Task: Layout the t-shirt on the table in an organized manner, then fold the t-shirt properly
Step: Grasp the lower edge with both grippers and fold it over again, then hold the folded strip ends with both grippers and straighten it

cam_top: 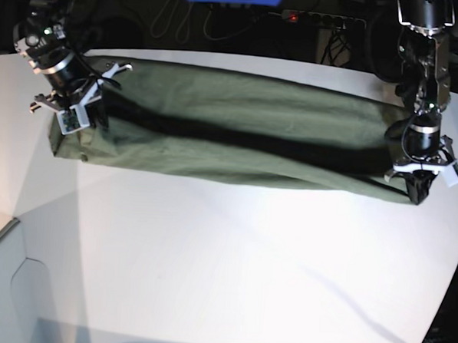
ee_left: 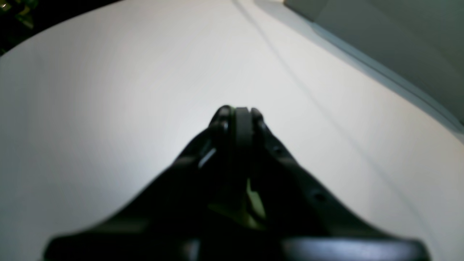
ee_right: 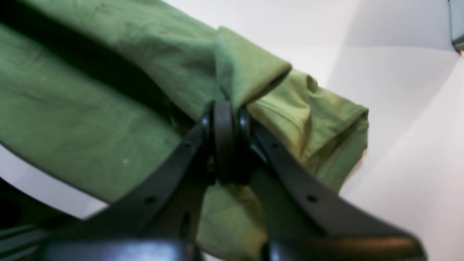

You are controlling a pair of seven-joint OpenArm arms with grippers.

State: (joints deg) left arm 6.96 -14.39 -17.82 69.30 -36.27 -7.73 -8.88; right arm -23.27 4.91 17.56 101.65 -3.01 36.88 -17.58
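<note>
Two robot arms built of black and silver metal segments. Each ends in a matte black left pincer [ee_left: 237,108] or right pincer [ee_right: 226,105] with long tapering fingers, dotted with small screw holes, and dark rubber pads at the tips. White brackets with small printed tags ring each wrist.

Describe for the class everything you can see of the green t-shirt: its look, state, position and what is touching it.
The t-shirt is plain olive-green, soft-looking cloth with no print visible. It lies stretched into a long, folded band across the far half of the white table, creased, with a dark shadowed fold running along it. The right gripper is shut on bunched cloth at one end, where a hemmed edge sticks out. The left gripper is at the other end, closed; a sliver of green shows between its fingers. Collar and label are not visible.
</note>
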